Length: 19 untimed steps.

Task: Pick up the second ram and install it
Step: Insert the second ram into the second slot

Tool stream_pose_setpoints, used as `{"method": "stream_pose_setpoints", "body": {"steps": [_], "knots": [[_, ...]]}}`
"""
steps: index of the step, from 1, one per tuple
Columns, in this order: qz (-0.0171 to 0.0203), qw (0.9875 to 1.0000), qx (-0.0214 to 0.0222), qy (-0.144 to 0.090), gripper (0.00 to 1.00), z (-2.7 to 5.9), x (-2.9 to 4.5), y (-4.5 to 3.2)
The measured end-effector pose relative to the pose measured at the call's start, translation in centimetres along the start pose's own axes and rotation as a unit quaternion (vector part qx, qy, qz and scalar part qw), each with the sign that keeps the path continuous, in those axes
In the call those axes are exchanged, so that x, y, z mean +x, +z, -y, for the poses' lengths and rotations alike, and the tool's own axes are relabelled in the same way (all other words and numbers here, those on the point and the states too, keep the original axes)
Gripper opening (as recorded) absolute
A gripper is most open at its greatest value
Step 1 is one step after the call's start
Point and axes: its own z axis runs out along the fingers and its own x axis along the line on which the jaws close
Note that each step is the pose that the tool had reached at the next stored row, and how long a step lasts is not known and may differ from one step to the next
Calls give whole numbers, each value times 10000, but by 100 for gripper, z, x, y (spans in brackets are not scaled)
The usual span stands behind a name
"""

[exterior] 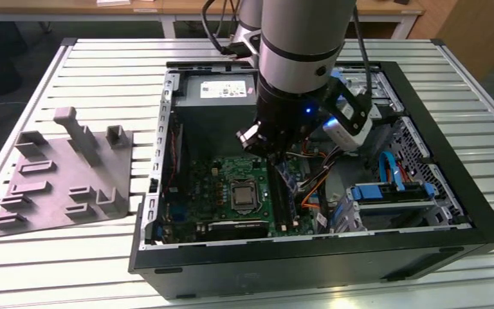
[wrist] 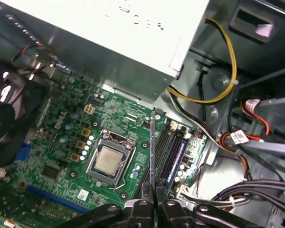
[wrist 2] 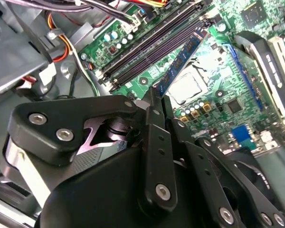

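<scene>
A white slatted table [exterior: 101, 71] carried an open black case [exterior: 453, 212], with a grey tray [exterior: 58, 187] beside it on the exterior view's left. A wooden desk [exterior: 58, 6] stood behind. Inside the case, the claw [wrist: 154, 199] gripped the ram [wrist: 152, 142] edge-on over the motherboard [wrist: 71, 123] slots [wrist: 167, 152], beside the processor [wrist: 108, 160].

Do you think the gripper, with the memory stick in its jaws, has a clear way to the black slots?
Probably yes. The gripper holds the memory stick edge-on above the motherboard, close to the black slots; the yellow wires run off to the side, and nothing visible lies across the slots.
</scene>
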Motion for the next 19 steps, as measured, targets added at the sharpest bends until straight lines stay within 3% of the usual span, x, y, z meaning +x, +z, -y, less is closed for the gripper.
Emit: {"method": "stream_pose_setpoints", "body": {"steps": [4,9,19], "knots": [[18,9997,14,243,14,0,0,4],[42,9984,33,557,14,1,0,9],[82,9939,64,1099,14,1,1,19]]}}
